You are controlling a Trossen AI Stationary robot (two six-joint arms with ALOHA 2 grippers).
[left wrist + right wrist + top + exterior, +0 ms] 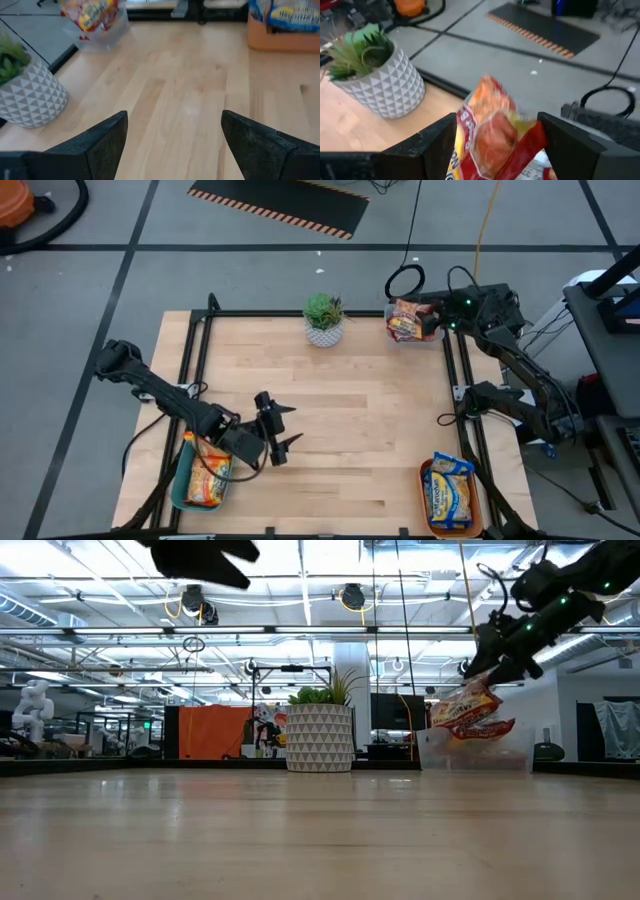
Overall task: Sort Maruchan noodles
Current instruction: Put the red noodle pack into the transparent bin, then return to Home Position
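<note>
The wooden table (330, 440) fills the middle of the high view, bare wood across its centre and everything parked near the edges. At the far edge stands the potted plant (324, 319) in its white patterned pot. At the far right corner sits the clear tub (415, 332) with red noodle packets (408, 320) heaped in it — and there's the right end effector (437, 320), hanging just over that tub. In the right wrist view its fingers stand apart on either side of a dark red packet (492, 135) that sits tilted between them; I can't tell whether either finger touches it.

Near left corner: the teal tray (181, 485) holding orange packets (209, 477). Near right corner: the orange tray (428, 505) with yellow-and-blue packets (449, 491) stacked inside.

The left end effector (286, 427) hovers over bare wood just right of the teal tray — fingers spread wide, nothing between them. Its wrist view looks across the table to the clear tub and the orange tray on the far side.
</note>
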